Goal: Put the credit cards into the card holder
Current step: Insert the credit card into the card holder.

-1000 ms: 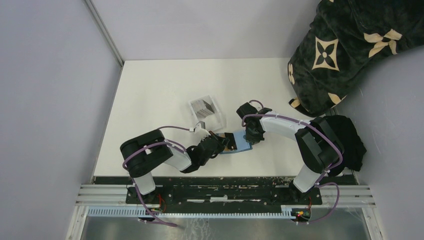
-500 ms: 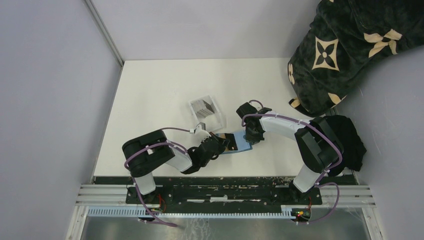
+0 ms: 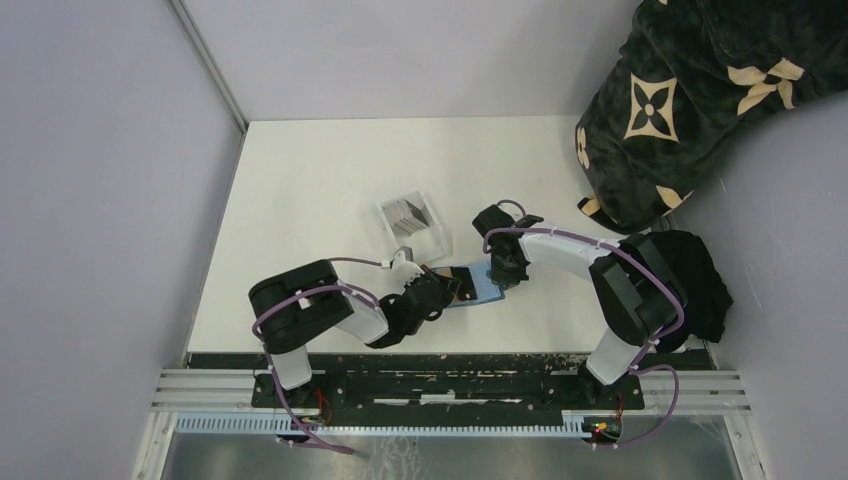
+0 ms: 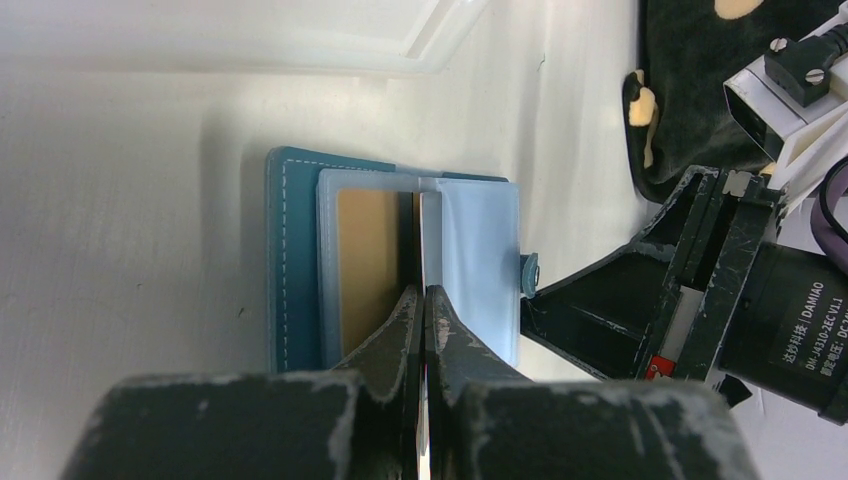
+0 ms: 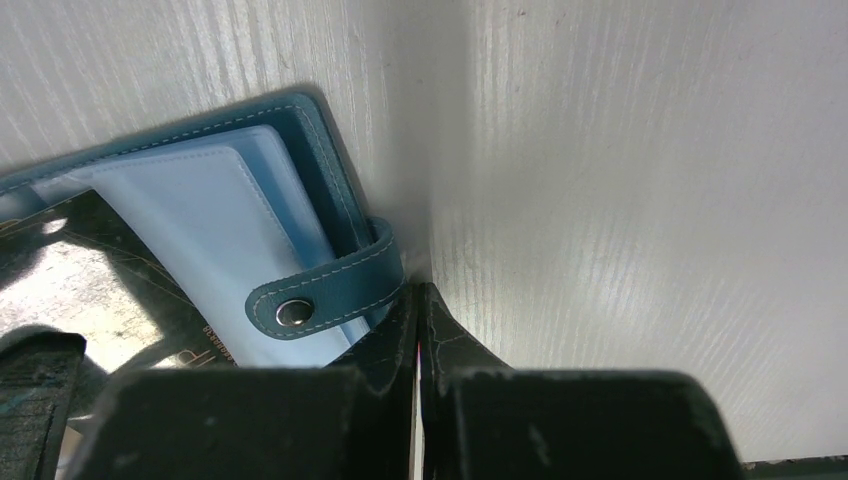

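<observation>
We note left hand (image 4: 422, 293) pinching a black card (image 4: 428, 240) edgewise into the open card holder (image 4: 290, 260); right hand (image 5: 417, 292), closed, braces it.

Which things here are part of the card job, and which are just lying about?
Job: teal card holder; gold card in its pocket; black card pinched in the left gripper; cards in the clear tray.
Lying about: black patterned fabric; plain black cloth.
</observation>
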Available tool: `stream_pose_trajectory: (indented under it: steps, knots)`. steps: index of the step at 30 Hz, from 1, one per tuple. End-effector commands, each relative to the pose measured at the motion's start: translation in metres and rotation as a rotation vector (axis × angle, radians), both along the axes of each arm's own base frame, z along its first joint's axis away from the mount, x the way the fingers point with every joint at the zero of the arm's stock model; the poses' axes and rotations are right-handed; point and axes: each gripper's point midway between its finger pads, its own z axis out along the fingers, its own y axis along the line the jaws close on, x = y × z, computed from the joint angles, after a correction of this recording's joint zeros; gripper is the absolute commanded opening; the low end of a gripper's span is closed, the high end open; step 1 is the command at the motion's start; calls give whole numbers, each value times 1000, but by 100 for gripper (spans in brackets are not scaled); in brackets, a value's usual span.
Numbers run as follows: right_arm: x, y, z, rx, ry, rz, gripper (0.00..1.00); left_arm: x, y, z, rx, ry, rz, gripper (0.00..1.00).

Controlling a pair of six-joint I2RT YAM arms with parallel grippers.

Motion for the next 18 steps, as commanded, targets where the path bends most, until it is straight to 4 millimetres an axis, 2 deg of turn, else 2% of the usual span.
stream_pose_trajectory:
  steps: [1, 11, 18]
  knots:
    - [-15, 2, -29, -2, 73, 5, 1, -2, 3, -19, 77, 33, 22, 3]
    - [-15, 3, -31, -5, 79, 15, 1, -7, 14, -33, 164, 63, 54, 3]
    - [-13, 3, -32, -10, 82, 20, 1, -9, 6, -35, 202, 56, 3, 3]
